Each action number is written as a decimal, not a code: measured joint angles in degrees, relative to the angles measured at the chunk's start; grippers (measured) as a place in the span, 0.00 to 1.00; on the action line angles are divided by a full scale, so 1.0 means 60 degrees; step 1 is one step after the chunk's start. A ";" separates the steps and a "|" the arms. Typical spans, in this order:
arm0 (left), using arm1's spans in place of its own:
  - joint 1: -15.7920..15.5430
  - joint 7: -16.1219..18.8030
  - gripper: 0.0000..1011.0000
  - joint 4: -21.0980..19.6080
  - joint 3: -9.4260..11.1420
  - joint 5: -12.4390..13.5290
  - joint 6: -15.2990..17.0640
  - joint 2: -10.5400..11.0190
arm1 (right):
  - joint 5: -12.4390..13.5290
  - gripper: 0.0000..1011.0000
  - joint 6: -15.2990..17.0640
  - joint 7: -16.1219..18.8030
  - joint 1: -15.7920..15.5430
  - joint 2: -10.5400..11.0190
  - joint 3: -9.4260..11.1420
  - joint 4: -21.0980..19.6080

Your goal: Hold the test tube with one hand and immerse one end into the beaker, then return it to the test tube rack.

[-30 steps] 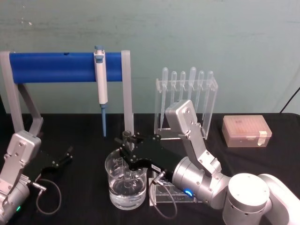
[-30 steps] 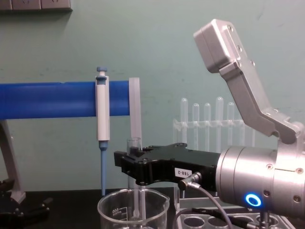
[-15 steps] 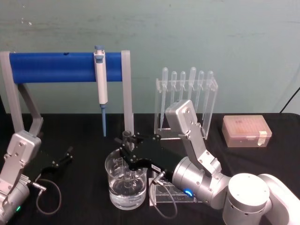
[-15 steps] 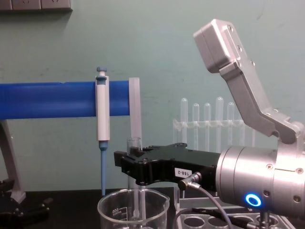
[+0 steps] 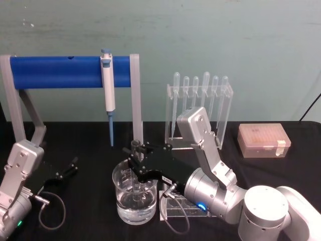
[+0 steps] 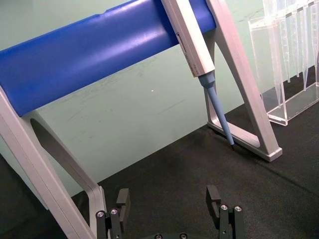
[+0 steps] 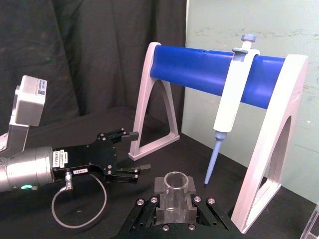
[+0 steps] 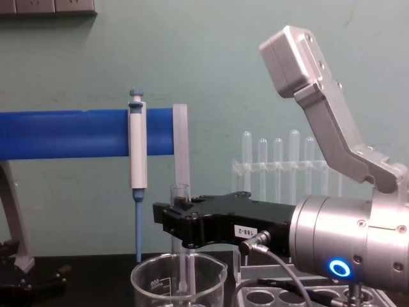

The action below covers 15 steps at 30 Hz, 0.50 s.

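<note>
Nearest the robot, the test tube rack point(image 8: 275, 298) lies under the right gripper's wrist, just right of the beaker point(image 8: 148, 281); the right gripper point(image 8: 177, 220) pinches the test tube point(image 8: 179, 192) below its rim, long axis upright, lower end inside the beaker; the return likely needs a straight lift, then a pull back and rightward; the left gripper point(image 5: 67, 168), jaws spread, rests well left; beyond hangs the pipettor point(image 5: 107, 90).

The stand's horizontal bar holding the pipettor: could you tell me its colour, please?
The bar is bright blue, seen best in the head view.
</note>
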 joint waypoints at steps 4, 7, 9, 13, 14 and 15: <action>0.0000 0.0000 0.99 0.0000 0.0000 0.0000 0.0000 0.0000 | 0.0000 0.22 0.0000 0.0000 0.0000 0.0000 0.0000 0.0000; 0.0000 0.0000 0.99 0.0000 0.0000 -0.0001 0.0000 0.0000 | 0.0000 0.22 0.0000 0.0000 0.0000 0.0000 0.0000 0.0000; 0.0000 0.0000 0.99 0.0000 -0.0001 0.0000 0.0000 0.0000 | 0.0000 0.22 0.0000 0.0000 0.0000 0.0000 0.0000 0.0000; 0.0000 0.0000 0.99 0.0000 -0.0001 0.0000 0.0000 0.0000 | 0.0000 0.22 0.0000 0.0001 0.0000 0.0000 0.0000 0.0000; 0.0000 -0.0001 0.99 0.0000 0.0000 -0.0001 0.0000 0.0000 | 0.0000 0.22 0.0000 0.0000 0.0000 0.0000 0.0000 0.0000; 0.0000 0.0000 0.99 0.0000 0.0000 0.0000 0.0000 0.0000 | 0.0000 0.22 0.0000 0.0000 0.0000 0.0000 0.0000 0.0000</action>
